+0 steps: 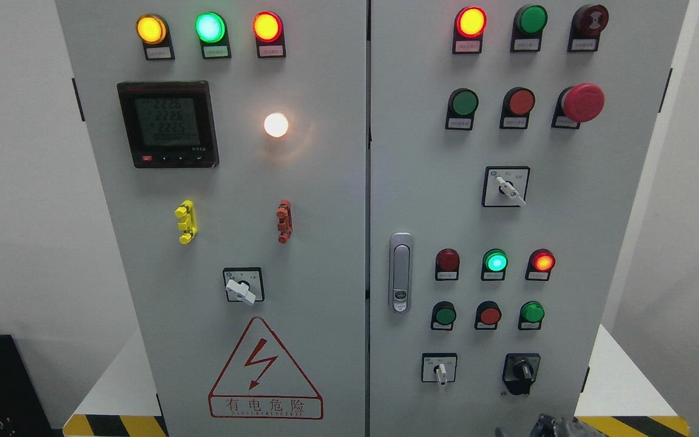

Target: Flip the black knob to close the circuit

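The black knob [521, 369] sits on a black plate low on the right door of a grey electrical cabinet [592, 243], its handle pointing roughly straight up. Only the dark grey top of my right hand [554, 426] shows, at the bottom edge just below and slightly right of the knob, apart from it. My left hand does not show.
A white-handled selector switch [440, 370] is left of the knob. Above it run rows of push buttons and lamps; a green lamp [496, 261] and a red lamp [542, 261] are lit. A door latch [400, 272] sits at the seam. A red mushroom stop button [582, 102] protrudes higher up.
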